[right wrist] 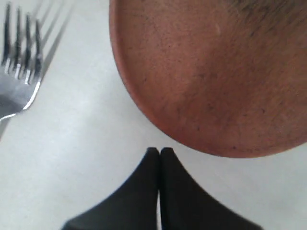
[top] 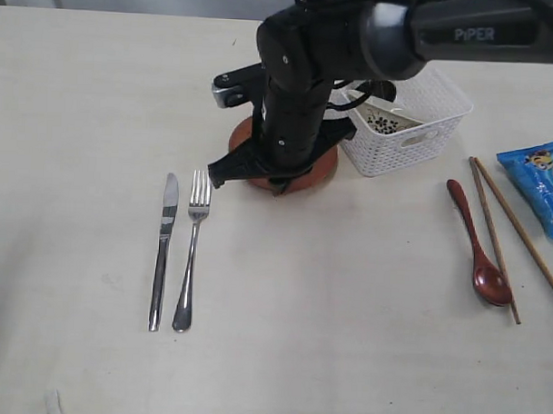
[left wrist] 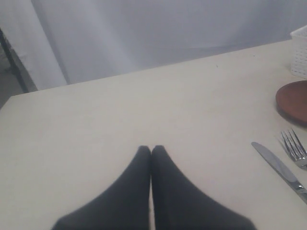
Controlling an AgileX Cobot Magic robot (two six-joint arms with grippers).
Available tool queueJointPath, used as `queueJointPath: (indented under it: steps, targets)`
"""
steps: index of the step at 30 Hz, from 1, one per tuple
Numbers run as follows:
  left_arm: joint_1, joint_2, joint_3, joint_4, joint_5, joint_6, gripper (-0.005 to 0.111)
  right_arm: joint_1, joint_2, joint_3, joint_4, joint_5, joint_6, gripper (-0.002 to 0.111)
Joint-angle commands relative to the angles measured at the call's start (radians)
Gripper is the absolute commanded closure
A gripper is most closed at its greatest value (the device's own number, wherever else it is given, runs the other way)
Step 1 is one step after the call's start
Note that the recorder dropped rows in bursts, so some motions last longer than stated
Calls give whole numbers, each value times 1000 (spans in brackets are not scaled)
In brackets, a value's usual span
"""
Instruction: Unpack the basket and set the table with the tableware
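While the black right arm (top: 299, 72) reaches across the middle of the worktop (top: 326, 354), its bulk covers most of the reddish-brown plate (top: 325, 169). The plate lies flat just left of the white basket (top: 424, 130) and a little nearer. The right pincer (right wrist: 159, 152) has its two black fingers pressed together with nothing between them. Its tips are just beside the plate's rim, and a thin strip of bare worktop shows between tip and rim. I cannot tell whether the tips touch the worktop.

The basket stands upright at the far side, right of centre. Inside it lies a pale speckled thing (top: 382, 125), too hidden by the arm to identify.

Left of the plate and nearer, the knife (top: 163, 253) and fork (top: 191, 249) lie side by side, close but apart. The knife is on the left, and both handles point to the near edge. On the right, the dark red spoon (top: 480, 246) lies with its bowl toward the near side. The chopsticks (top: 516, 229) are just right of it, and the left stick runs against the edge of the spoon's bowl. A blue chip bag (top: 545, 180) lies at the right edge, cut off by the frame.

The left pincer (left wrist: 151, 151) is also pressed shut and empty. It is over bare worktop, well apart from the knife.
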Motion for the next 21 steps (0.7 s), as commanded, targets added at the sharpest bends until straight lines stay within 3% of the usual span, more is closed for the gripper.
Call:
queueJointPath:
  steps: [1,4,8,13,21]
  targets:
    - [5,-3,2,-12,-8,-3,107,-14,-97,-11,-31,18,-1,109]
    - [5,-3,2,-12,-8,-3,107,-39,-130,-11,16,26,22,109]
    - [5,-3,2,-12,-8,-3,107,-11,-143,-11,223,34,-120,107]
    - [5,-3,2,-12,-8,-3,107,94,-138,-11,239,-40,-136,81]
    - [5,-3,2,-12,-8,-3,107,163,-47,-20,282,-18,-68,80]
